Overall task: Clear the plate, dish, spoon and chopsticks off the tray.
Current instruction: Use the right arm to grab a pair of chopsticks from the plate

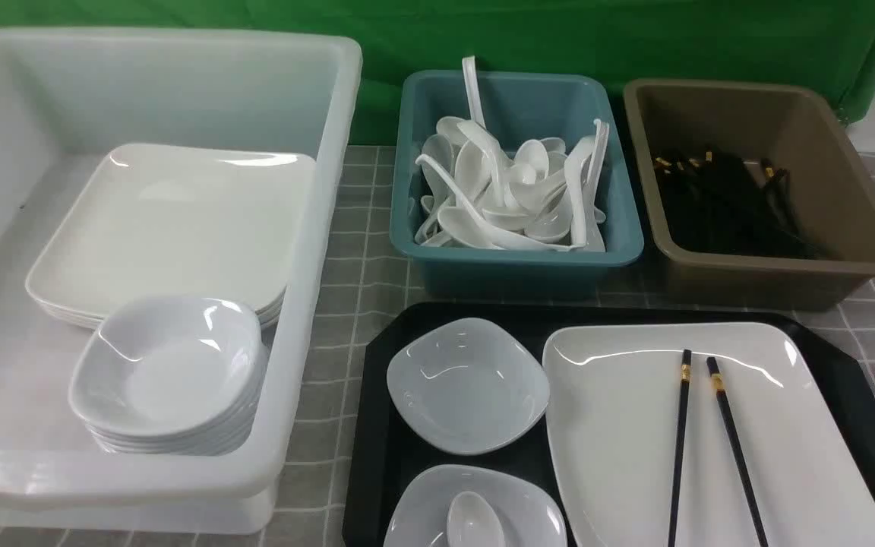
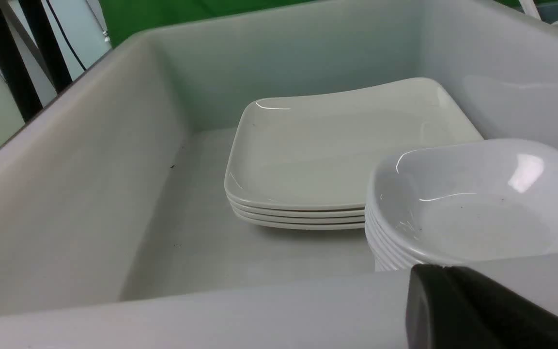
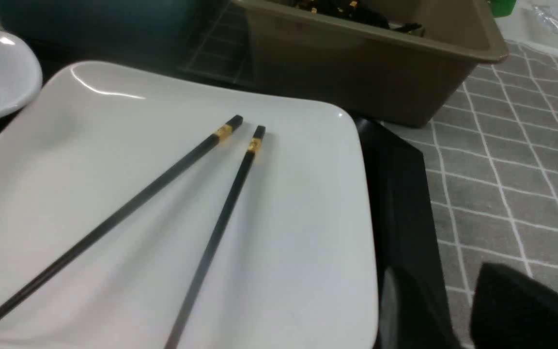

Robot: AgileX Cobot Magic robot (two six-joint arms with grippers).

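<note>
Here, chopsticks [image 3: 224, 218] on plate [image 3: 284, 271], near right hand [image 3: 463, 315].

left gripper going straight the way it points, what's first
Likely the white tub's near wall, right ahead of the left gripper; past the rim, the stacked small dishes. Depth is unclear.

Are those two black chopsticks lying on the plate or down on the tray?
On the plate: both chopsticks lie side by side on its white surface.
</note>
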